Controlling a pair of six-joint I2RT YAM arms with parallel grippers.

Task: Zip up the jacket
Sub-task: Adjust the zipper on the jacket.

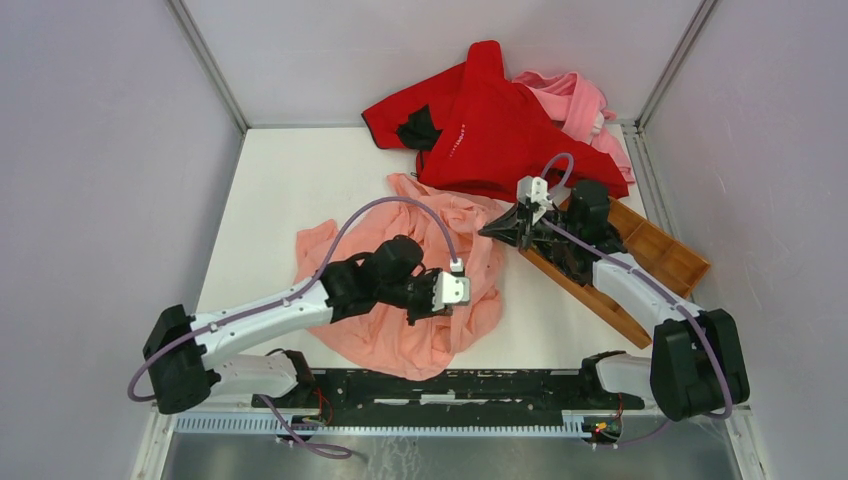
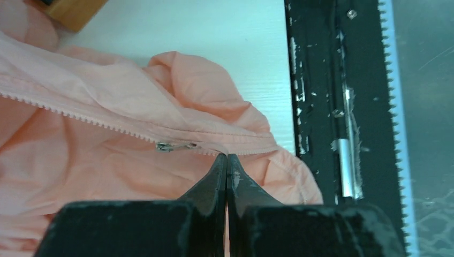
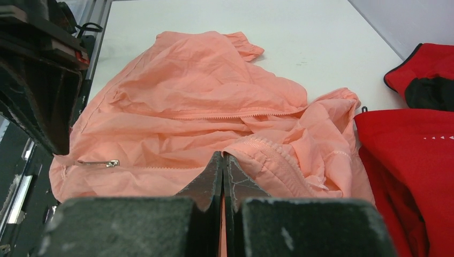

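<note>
Two robot arms work over a crumpled salmon-pink jacket (image 1: pixel 390 340) spread on the white table (image 1: pixel 270 180), just beyond the black rail (image 1: pixel 450 385) where they are mounted. Reaching in from the jacket's left, the left gripper (image 2: pixel 226 157) hangs over its middle with its jaws pressed fully together. The tips meet on the fabric at the bottom end of the zipper, and it cannot be told whether a fold is pinched between them. The metal zipper slider (image 2: pixel 165 146) lies just beside those tips, low on the zipper. A row of pale zipper teeth (image 2: pixel 80 119) runs away from it across the garment. At the jacket's far right edge, the right gripper (image 3: pixel 222 155) is also closed tight. Its tips rest against a raised fold edged with zipper teeth, and nothing is clearly caught in them. Beyond the jacket, touching its far edge, a bright red garment (image 1: pixel 500 130) with small white lettering is heaped against the back wall. A paler pink garment (image 1: pixel 580 100) is partly tucked behind it. To the jacket's right, a wooden tray (image 1: pixel 680 262) lies at an angle beneath the right arm.
</note>
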